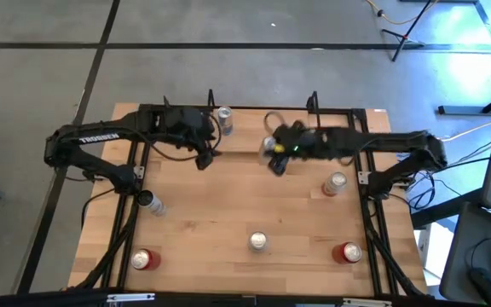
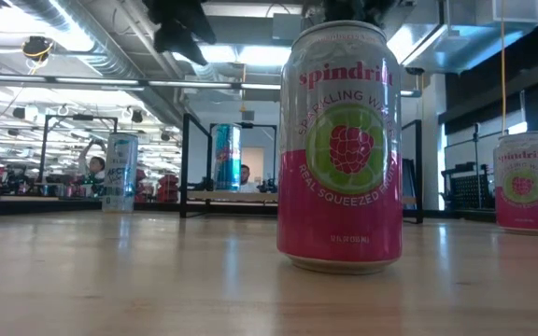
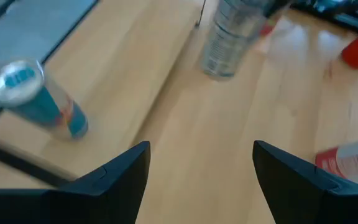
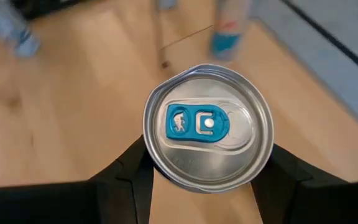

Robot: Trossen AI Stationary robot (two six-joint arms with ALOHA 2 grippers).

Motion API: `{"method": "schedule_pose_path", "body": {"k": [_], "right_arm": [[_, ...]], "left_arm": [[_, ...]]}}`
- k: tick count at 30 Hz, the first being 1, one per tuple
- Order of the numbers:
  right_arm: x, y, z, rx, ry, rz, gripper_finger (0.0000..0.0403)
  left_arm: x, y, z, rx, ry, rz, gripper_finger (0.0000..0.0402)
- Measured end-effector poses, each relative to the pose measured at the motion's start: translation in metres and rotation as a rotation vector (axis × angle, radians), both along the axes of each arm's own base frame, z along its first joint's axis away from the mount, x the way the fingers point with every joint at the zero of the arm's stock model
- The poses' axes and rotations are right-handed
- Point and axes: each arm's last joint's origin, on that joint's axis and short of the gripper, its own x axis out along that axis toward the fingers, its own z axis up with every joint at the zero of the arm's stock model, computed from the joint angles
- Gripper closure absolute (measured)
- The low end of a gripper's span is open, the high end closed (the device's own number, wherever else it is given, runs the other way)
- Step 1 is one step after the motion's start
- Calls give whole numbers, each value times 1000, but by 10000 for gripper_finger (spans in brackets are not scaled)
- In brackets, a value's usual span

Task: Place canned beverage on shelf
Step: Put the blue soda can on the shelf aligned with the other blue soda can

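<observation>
**A:** Biggest thing first: the desk (image 1: 228, 205) has cans scattered all over, and the shelf (image 1: 245, 141) sits along the far edge with one blue can (image 1: 224, 117) already standing on it near the left end frame.

**B:** Yep. Then the arms. We see the left pincer (image 3: 201, 165) spread wide and holding nothing, hovering just by the shelf's left part. The right pincer (image 4: 207, 165) is clamped on a silver can (image 4: 208, 127) with a blue tab, held upright, lid toward the wrist camera.

**A:** So the can we're placing is in the air, roughly over the middle of the shelf (image 4: 185, 37), not set down yet.

**B:** What worries us: the grip looks like it's just under the rim, so if the can slips or tilts on the way down it could land on an edge and tip.

**A:** Also the blue can (image 4: 229, 31) is near. Drift that way and we'd knock it. And both arms are crowding the same stretch, so a bump's possible.
</observation>
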Motion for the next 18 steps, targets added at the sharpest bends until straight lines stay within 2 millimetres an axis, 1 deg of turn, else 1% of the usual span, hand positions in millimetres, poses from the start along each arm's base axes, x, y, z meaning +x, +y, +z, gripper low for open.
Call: {"method": "schedule_pose_path", "body": {"k": [4,8,13,18], "right_arm": [[23,13,-28,0,60,40,217],[41,14,-51,24,79,1,217],[58,14,-76,65,88,-54,217],[69,15,-100,69,131,-56,217]], "left_arm": [[2,-17,-4,4,37,3,132],[3,-26,-4,29,35,25,132],[3,-33,-4,14,25,59,132],[3,-37,-4,17,20,66,132]]}}
